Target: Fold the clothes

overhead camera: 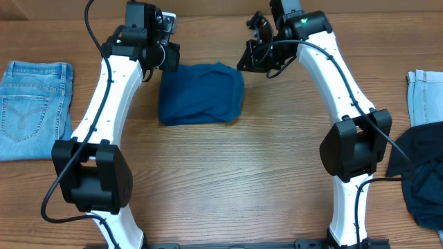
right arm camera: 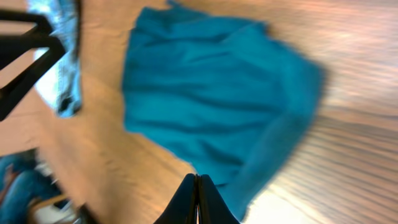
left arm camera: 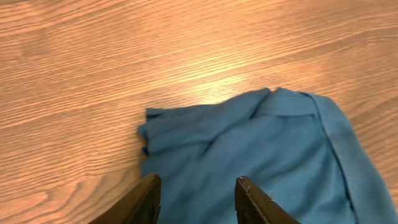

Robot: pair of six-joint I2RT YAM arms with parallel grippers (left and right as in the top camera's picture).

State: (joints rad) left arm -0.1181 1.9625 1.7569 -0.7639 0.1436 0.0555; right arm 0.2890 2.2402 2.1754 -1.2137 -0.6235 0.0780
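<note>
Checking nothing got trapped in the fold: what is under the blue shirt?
Wooden table shows all around the folded blue shirt, which rests on it. Anything beneath or between its layers is covered and unseen.

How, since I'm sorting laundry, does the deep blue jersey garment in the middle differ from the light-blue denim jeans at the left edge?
The deep blue jersey garment is plain and dark; the light-blue denim jeans are pale, with a stitched back pocket. The garment is bunched into a rumpled, puffy block; the jeans lie flat. Both rest on the wooden table.
</note>
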